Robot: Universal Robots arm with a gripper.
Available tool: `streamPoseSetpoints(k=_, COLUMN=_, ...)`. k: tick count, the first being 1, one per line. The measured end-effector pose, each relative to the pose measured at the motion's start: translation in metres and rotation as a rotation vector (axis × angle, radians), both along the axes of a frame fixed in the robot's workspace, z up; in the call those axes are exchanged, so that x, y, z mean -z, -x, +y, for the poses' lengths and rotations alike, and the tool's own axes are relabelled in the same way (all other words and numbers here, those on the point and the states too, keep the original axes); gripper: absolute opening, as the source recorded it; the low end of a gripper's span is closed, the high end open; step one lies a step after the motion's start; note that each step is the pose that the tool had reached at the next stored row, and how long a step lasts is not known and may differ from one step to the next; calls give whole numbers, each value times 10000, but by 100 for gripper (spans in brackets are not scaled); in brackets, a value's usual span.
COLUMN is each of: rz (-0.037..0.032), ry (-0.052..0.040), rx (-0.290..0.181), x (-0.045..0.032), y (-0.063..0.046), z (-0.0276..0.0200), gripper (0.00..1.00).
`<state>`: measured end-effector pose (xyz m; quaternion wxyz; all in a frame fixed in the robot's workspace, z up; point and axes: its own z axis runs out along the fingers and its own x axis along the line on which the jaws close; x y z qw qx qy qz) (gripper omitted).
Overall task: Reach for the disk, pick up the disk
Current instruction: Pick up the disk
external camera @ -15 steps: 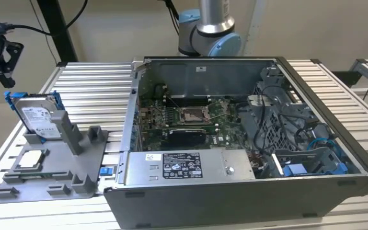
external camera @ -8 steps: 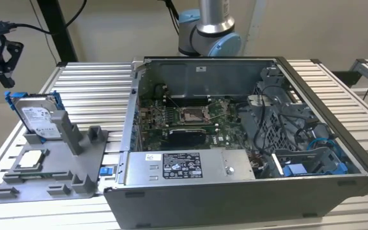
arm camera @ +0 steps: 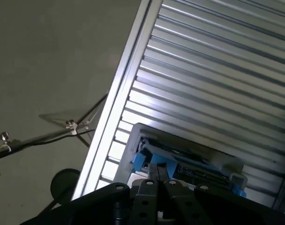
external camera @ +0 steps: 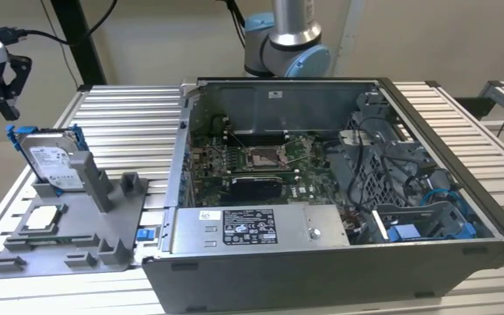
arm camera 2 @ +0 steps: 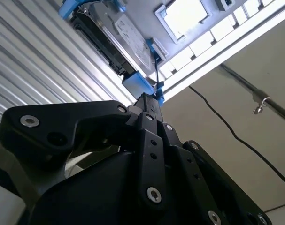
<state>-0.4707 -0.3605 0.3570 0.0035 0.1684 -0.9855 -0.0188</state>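
The disk (external camera: 52, 161) is a silver hard drive with a white label and blue side rails. It stands upright in a grey holder (external camera: 103, 197) at the exterior view's left. My black gripper (external camera: 5, 105) hangs in the air above and to the left of the disk, apart from it, with nothing held. In both wrist views the fingers meet at one tip, so the gripper (arm camera 2: 150, 101) is shut. The disk (arm camera 2: 128, 37) lies just beyond that tip in the second wrist view, and its blue-railed edge (arm camera: 189, 161) sits past the gripper (arm camera: 157, 174) in the first wrist view.
A small square silver chip (external camera: 42, 220) rests on the holder's front part. An open computer case (external camera: 322, 197) stands on the slatted metal table (external camera: 129, 111), right of the holder. The arm's base (external camera: 287, 46) rises behind the case. Cables (arm camera: 48, 136) lie on the floor past the table edge.
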Motion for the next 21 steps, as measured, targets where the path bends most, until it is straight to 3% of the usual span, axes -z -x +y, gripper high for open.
streamPoseSetpoints(k=21, rz=0, ry=0, rx=-3352, x=0, y=0, z=0, gripper=0)
